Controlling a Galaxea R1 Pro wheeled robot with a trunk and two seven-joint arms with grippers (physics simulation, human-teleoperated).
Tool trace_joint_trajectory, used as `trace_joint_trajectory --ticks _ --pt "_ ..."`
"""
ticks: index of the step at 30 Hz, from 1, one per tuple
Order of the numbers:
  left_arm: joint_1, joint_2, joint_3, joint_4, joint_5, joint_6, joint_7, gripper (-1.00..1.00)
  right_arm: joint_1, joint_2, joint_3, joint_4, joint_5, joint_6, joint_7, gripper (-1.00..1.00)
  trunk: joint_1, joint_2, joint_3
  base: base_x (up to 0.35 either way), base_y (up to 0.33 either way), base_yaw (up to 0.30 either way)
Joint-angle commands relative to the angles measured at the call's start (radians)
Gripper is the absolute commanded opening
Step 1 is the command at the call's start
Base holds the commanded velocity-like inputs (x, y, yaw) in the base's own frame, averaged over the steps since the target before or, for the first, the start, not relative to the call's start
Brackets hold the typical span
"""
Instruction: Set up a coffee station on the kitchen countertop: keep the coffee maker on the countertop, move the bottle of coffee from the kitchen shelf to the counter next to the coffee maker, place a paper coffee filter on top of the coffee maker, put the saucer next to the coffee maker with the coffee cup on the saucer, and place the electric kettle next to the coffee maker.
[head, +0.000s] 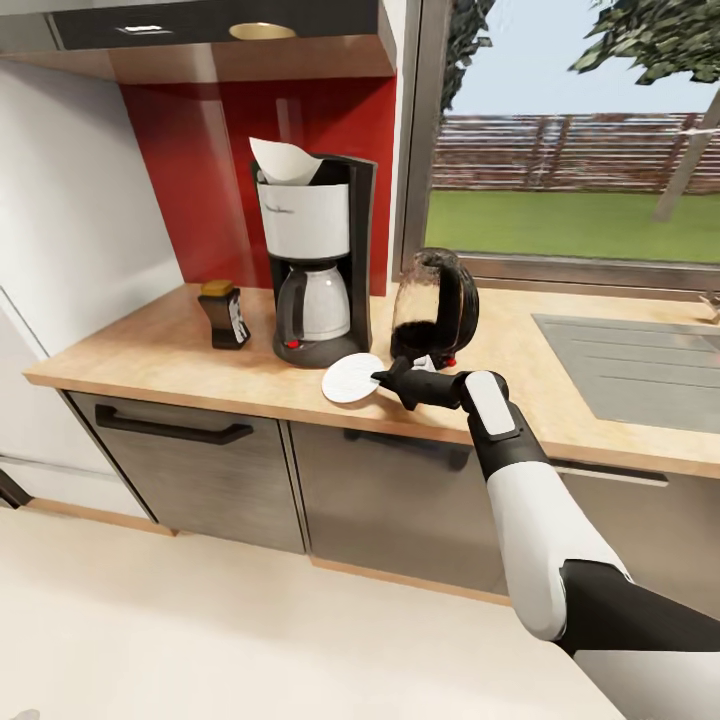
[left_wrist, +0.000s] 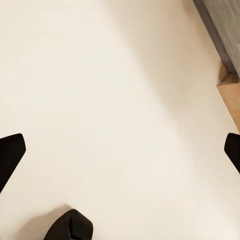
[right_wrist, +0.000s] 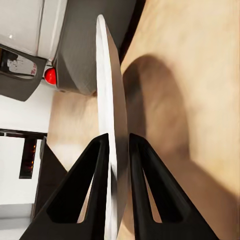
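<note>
Light wood countertop (head: 150, 365) over grey cabinets, red backsplash, window w/ lawn at 1 o'clock, sink (head: 640, 365) at 3. Right claw (head: 378, 379) pinches saucer (head: 352, 379) rim, saucer just in front of coffee maker (head: 315, 265); filter (head: 283, 160) on top, bottle (head: 225, 315) at its 9, kettle (head: 435, 305) at its 3. Left claw (left_wrist: 120, 150) spread wide over cream floor (left_wrist: 110, 100).

We counted one coffee maker (head: 315, 265), one paper coffee filter (head: 283, 160), one bottle of coffee (head: 225, 315), one electric kettle (head: 436, 310) and one saucer (head: 351, 379) on the kitchen countertop (head: 150, 350).
</note>
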Motion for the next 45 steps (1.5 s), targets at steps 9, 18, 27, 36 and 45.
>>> trace_joint_trajectory --ticks 9,18,27,36,45 --pt "0.001 0.0 0.003 -0.002 0.009 0.009 -0.001 1.0 -0.001 0.001 -0.005 0.0 -0.007 0.005 0.0 -1.0 0.0 0.0 -0.01 0.0 0.0 0.0" --pt "0.001 0.0 0.003 -0.002 0.009 0.009 -0.001 1.0 -0.001 0.001 -0.005 0.0 -0.008 0.004 0.0 -1.0 0.0 0.0 -0.016 0.0 0.0 0.0" --pt "0.001 0.0 0.003 -0.002 0.008 0.009 -0.001 1.0 -0.001 0.001 -0.005 0.0 -0.007 0.004 0.0 -1.0 0.0 0.0 -0.017 0.0 0.0 0.0" --pt "0.001 0.0 0.003 -0.002 0.008 0.009 -0.001 1.0 -0.001 0.001 -0.005 0.0 -0.007 -0.001 0.0 1.0 0.0 0.0 -0.017 0.0 0.0 0.0" --pt "0.001 0.0 0.003 -0.002 0.009 0.009 -0.001 1.0 -0.001 0.001 -0.005 0.0 -0.008 -0.001 0.0 1.0 0.0 0.0 -0.017 -0.014 -0.011 0.0"
